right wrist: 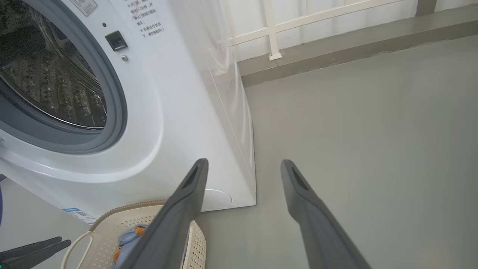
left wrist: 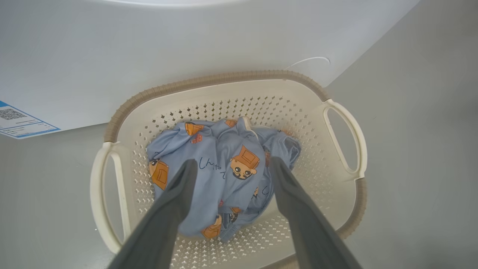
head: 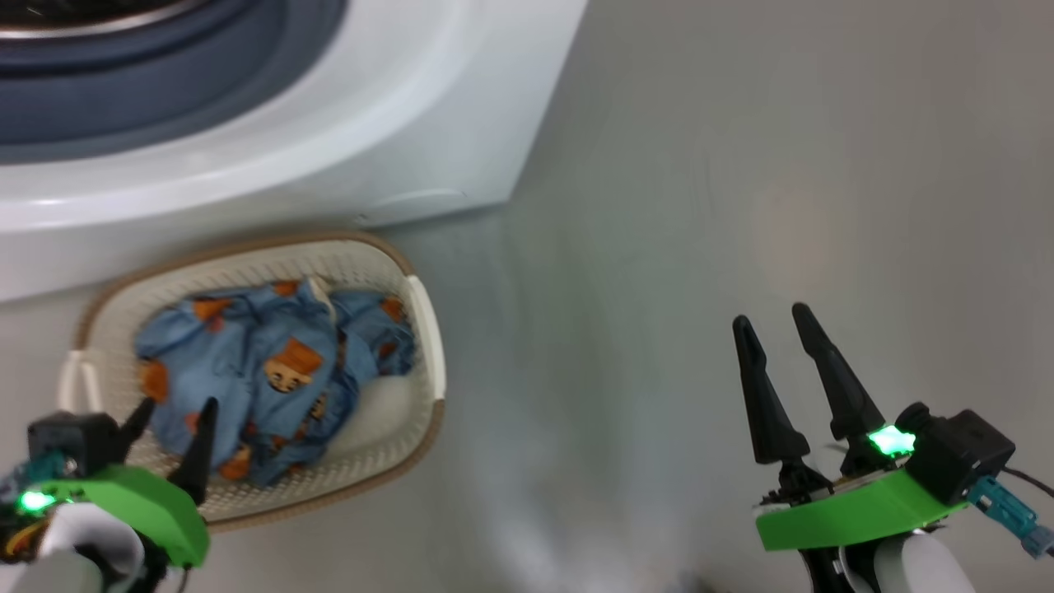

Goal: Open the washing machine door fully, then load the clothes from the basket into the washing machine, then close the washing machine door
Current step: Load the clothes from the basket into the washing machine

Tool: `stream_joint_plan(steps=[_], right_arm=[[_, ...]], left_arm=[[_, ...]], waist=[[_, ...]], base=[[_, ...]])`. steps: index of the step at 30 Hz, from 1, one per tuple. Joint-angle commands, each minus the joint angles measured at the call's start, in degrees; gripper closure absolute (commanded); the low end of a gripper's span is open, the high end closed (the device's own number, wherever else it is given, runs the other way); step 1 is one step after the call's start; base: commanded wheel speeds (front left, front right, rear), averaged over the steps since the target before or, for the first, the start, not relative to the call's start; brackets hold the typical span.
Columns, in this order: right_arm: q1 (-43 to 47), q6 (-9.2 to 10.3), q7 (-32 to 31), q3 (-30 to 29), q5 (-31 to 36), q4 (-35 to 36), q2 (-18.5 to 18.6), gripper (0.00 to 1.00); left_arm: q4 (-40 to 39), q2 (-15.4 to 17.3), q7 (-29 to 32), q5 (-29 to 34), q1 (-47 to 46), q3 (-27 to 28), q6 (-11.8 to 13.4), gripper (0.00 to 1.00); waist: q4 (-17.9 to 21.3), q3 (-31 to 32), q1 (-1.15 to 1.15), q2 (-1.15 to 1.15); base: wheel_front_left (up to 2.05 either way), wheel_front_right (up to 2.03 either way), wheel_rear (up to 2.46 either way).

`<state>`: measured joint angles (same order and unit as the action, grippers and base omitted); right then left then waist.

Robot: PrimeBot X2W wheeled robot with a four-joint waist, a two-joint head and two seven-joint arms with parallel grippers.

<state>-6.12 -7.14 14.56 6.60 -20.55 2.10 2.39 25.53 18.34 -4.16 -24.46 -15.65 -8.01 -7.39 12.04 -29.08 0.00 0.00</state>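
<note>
The cream basket stands on the floor right in front of the white washing machine. Light-blue clothes with orange bears lie bunched in it. My left gripper hangs open above the near-left side of the basket, its fingers still well short of the pile. My right gripper is open over bare floor to the right, holding nothing. The drum opening stands uncovered; the washing machine door is out of view.
Grey floor stretches to the right of the machine. A low ledge with a white railing runs behind it. A blue label sticker sits low on the machine front.
</note>
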Motion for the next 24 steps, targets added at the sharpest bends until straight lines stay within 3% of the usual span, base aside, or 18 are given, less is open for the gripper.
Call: stream_joint_plan(steps=[1,13,18,24], right_arm=[[-0.9,-0.35,0.4,1.7,-0.6,1.8,0.5,0.0],[-4.2,-0.35,0.4,4.9,-2.6,3.6,0.5,0.0],[-4.7,-0.35,0.4,6.5,-3.0,4.6,0.5,0.0],[-4.1,-0.35,0.4,6.8,-3.5,5.3,0.5,0.0]], left_arm=[[0.5,2.8,1.2,0.3,-2.1,1.6,0.1,0.0],[10.1,5.5,8.7,-0.1,-11.5,0.3,0.3,0.0],[14.2,9.1,9.4,2.9,-15.3,-0.5,2.2,0.0],[16.8,10.8,10.1,3.1,-18.5,-0.3,2.6,0.0]], waist=[[5.5,-7.2,0.0,0.0],[8.9,-15.7,0.0,0.0],[10.6,-18.4,0.0,0.0],[11.7,-19.9,0.0,0.0]], base=[[0.0,0.0,0.0],[0.0,0.0,0.0],[0.0,0.0,0.0],[0.0,0.0,0.0]])
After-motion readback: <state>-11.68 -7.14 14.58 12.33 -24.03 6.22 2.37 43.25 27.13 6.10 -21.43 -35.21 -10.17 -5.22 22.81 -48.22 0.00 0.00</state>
